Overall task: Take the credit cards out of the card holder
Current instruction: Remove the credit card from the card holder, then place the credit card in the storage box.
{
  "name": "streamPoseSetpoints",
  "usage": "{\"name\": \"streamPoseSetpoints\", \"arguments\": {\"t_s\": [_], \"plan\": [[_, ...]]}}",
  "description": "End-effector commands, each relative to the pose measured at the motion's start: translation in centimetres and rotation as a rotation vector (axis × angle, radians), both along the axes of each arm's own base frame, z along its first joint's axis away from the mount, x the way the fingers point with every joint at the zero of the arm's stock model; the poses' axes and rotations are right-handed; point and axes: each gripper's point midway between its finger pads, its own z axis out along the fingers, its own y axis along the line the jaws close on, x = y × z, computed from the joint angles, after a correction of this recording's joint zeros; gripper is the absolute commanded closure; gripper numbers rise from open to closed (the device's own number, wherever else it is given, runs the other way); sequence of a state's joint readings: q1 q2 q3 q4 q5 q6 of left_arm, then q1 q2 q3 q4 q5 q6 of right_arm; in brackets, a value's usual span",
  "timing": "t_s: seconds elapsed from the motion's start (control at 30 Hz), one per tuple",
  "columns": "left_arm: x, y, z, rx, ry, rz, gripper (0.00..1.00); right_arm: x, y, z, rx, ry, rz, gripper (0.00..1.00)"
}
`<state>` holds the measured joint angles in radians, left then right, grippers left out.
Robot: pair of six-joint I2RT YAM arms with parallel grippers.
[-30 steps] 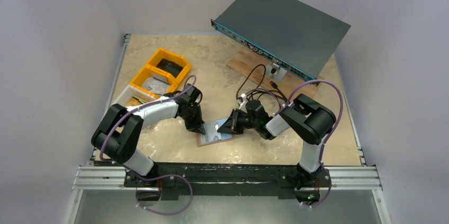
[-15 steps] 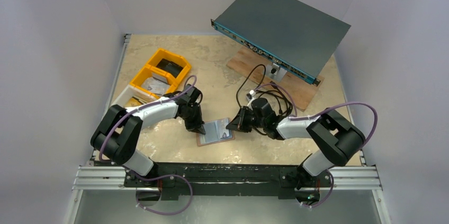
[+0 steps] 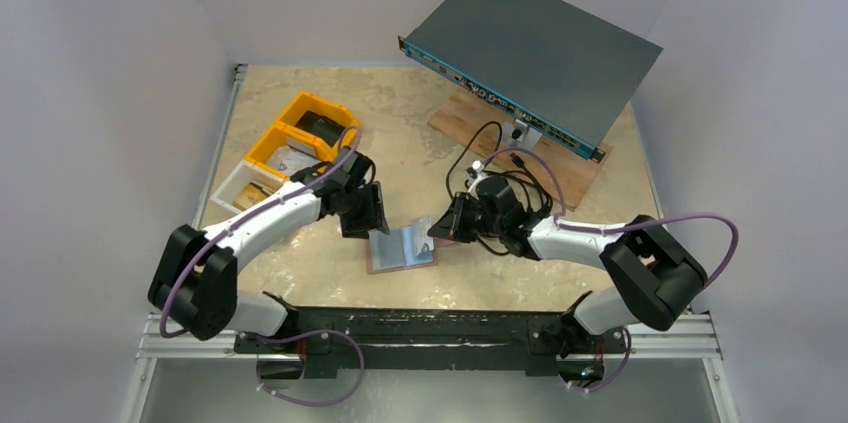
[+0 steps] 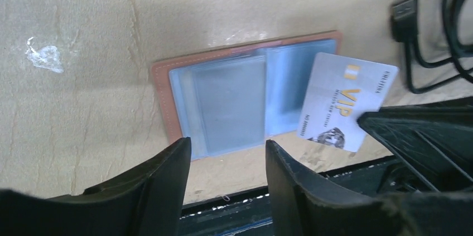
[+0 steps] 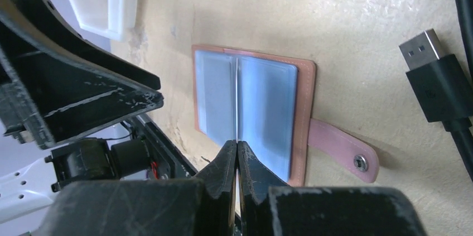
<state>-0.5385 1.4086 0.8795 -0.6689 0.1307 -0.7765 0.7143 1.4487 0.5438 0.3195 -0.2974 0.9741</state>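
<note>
The tan card holder lies open on the table, its pale blue-grey sleeves facing up; its strap and snap stud stick out to one side. My right gripper is shut on a silver credit card printed "VIP". The card hangs over the holder's right part and shows edge-on in the right wrist view. My left gripper is open above the holder's left side, with nothing between its fingers. From above, the left gripper and the right gripper flank the holder.
Yellow bins and a white bin stand at the left. A grey rack unit rests on a wood board at the back right. Black cables and a USB plug lie just behind the holder.
My left gripper has lifted off the holder's left edge, drawn back and opened. The right gripper, still shut, has lifted the card up over the holder's right part.
</note>
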Motion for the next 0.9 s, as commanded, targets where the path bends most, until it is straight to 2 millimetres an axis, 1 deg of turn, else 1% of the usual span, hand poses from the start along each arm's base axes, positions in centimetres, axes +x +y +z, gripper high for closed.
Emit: {"name": "streamPoseSetpoints", "arguments": {"t_s": [0.0, 0.07, 0.1, 0.33, 0.47, 0.67, 0.73, 0.87], "plan": [[1.0, -0.3, 3.4, -0.065, -0.090, -0.012, 0.46, 1.3, 1.1, 3.6, 0.058, -0.074, 0.018, 1.00], [1.1, -0.7, 4.4, -0.117, -0.113, -0.018, 0.40, 1.5, 1.4, 4.6, 0.091, -0.077, 0.031, 1.00], [1.2, -0.9, 4.9, -0.145, -0.124, -0.021, 0.39, 1.5, 1.6, 5.1, 0.112, -0.078, 0.038, 1.00], [1.7, -2.6, 8.5, -0.382, -0.186, -0.057, 0.38, 1.6, 2.9, 9.3, 0.296, -0.063, 0.101, 1.00], [1.7, -3.4, 10.1, -0.503, -0.201, -0.077, 0.38, 1.2, 3.4, 11.0, 0.381, -0.049, 0.138, 1.00], [1.7, -4.1, 11.0, -0.598, -0.204, -0.097, 0.42, 0.6, 4.0, 12.8, 0.490, -0.024, 0.176, 1.00], [1.7, -4.4, 11.4, -0.632, -0.205, -0.101, 0.43, 0.6, 4.2, 13.0, 0.505, -0.016, 0.181, 1.00], [1.7, -5.0, 12.0, -0.694, -0.206, -0.110, 0.49, 0.7, 4.2, 12.9, 0.504, -0.011, 0.171, 1.00]]}}
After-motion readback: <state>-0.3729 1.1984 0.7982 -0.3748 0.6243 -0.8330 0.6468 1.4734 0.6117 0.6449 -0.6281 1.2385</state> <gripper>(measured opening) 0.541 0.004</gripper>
